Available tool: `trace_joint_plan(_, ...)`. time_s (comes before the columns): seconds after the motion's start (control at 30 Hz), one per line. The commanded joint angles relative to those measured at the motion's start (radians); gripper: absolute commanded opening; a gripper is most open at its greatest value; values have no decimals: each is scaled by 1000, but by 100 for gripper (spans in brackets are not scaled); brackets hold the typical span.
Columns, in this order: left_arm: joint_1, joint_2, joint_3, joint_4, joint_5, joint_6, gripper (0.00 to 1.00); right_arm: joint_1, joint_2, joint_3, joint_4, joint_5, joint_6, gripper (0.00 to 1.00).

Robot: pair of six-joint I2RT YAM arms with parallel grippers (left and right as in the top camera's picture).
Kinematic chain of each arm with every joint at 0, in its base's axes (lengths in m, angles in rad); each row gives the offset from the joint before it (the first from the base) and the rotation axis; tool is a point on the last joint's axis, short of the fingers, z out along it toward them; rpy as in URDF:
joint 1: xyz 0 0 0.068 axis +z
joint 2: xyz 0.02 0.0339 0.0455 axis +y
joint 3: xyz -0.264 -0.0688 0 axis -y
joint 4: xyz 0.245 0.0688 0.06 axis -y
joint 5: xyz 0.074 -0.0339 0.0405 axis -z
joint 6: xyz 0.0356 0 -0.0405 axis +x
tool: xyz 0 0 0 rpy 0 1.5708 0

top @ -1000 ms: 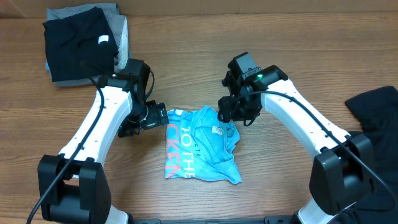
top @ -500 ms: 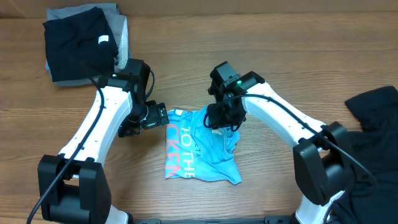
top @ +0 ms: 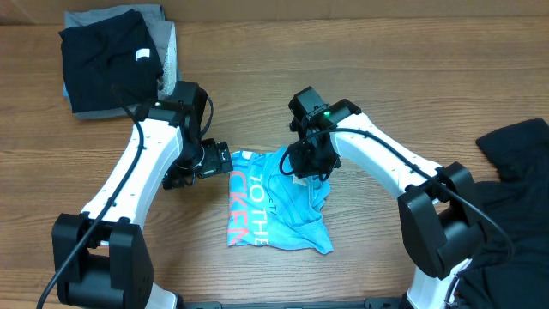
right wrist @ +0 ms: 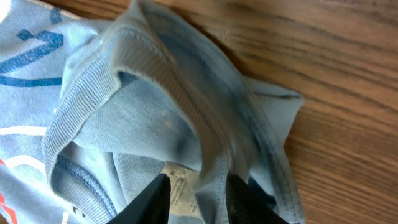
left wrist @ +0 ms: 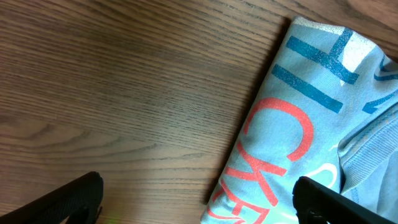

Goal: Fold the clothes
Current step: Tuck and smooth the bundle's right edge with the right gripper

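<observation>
One change, overhead: the right gripper has swung in from the right and now sits over the top middle of the light-blue T-shirt, at frame centre. Most of that move came early, and it has barely shifted since.
Left gripper, overhead: the left gripper is unmoved, just beside the shirt's upper-left corner.
Shirt, overhead: it is still crumpled on the table, with the coral lettering running down its left side and no fold made yet.
Other clothes, overhead: a folded black garment lies on a grey garment at upper left. A loose black garment sits at the right edge, well apart from the shirt.
Left wrist view: the jaws stand wide with nothing between them. Bare wood fills the left of the frame, and the shirt's lettered edge fills the right.
Right wrist view: the fingers at bottom centre have narrowed onto a ridge of the ribbed collar. Cloth fills the gap between them — a pinch, by the look of it.
Meaning for the task: the reach appears finished and the grasp is being taken. The likely next step is lifting the collar to spread the shirt flat — folding proper has not begun.
</observation>
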Motion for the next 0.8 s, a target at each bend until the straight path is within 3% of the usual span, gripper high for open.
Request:
trace_joint_plan(0.0, 4, 2, -5, 0, -6, -14, 100, 2, 3, -5, 13, 12, 4, 33)
trace_joint_plan(0.27, 4, 2, -5, 0, -6, -14, 100, 2, 41, -5, 20, 32, 5, 27)
trace_joint_plan(0.37, 4, 2, -5, 0, -6, -14, 100, 0, 46, -5, 21, 74, 16, 20)
trace_joint_plan(0.5, 4, 2, -5, 0, -6, -14, 100, -14, 45, -1, 18, 142, 53, 4)
trace_joint_plan(0.77, 4, 2, -5, 0, -6, -14, 100, -114, 45, 47, -27, 177, 51, 4)
